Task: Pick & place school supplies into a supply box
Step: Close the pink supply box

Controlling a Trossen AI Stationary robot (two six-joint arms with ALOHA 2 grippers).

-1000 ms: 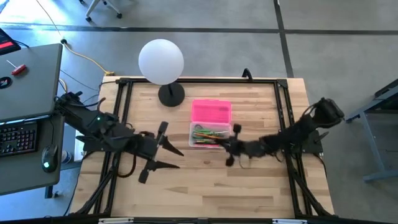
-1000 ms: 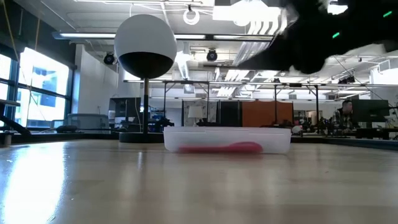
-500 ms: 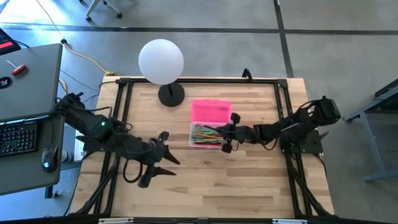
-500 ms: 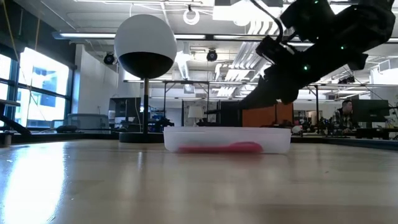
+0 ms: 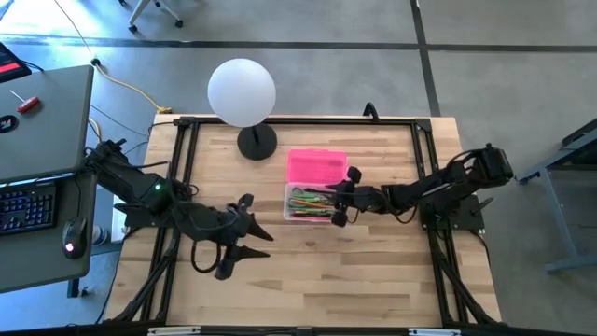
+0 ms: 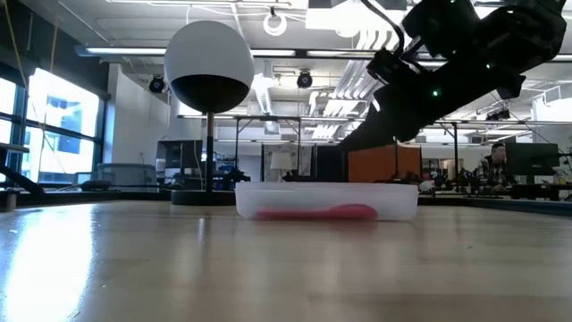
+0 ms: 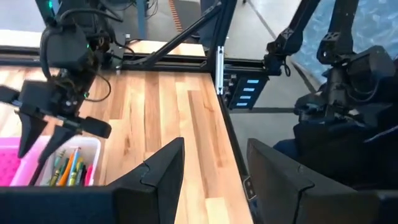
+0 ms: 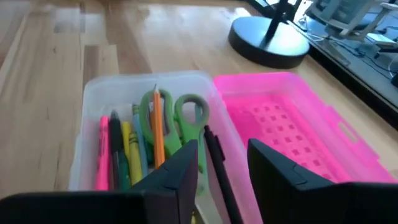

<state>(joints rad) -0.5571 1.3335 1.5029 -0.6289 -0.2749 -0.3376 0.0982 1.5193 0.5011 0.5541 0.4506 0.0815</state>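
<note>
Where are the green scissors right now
The green scissors lie inside the clear supply box, among the pencils, on the side nearest the pink lid; the high view shows the box mid-table, under the right gripper.

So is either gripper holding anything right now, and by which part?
Nothing is held. The right gripper is open over the supply box; the left gripper is open over bare table.

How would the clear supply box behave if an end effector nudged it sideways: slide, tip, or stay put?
The supply box looks thin-walled and shallow, so it is probably light and would likely slide on the smooth wooden table rather than tip. Its open pink lid lies flat beside it, probably dragging along. The loose pencils inside may shift or roll.
</note>
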